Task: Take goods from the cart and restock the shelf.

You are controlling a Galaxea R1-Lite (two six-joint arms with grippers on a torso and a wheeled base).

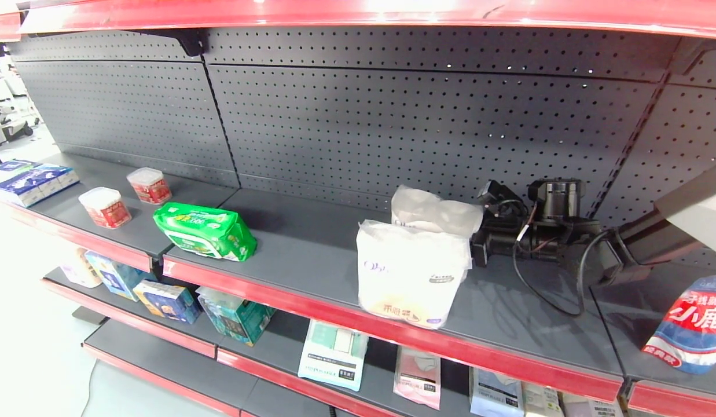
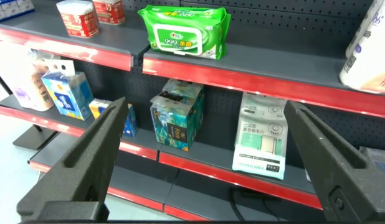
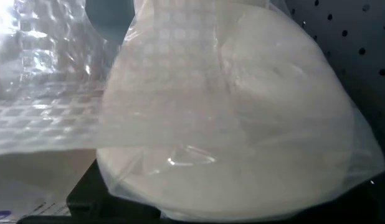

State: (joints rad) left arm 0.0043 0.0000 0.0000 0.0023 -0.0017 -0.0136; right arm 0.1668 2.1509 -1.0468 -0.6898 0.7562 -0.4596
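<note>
Left gripper point(image 2: 206, 106): fingers wide apart, nothing held, facing the lower shelf tiers. Shelf point(image 1: 311, 255), left to right: front tub point(image 1: 105, 207), back tub point(image 1: 150, 185), green wipes pack point(image 1: 204, 230), white tissue pack point(image 1: 412, 272) upright at the front edge, clear bag point(image 1: 436, 209) of white goods just behind it. Right gripper point(image 1: 478, 233): against the bag, arm stretched in low from the right. Whether it is clamped on the bag cannot be told.

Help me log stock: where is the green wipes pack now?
In the head view the green wipes pack lies left of centre on the shelf near its front edge, between a red-labelled tub and the white tissue pack.
</note>
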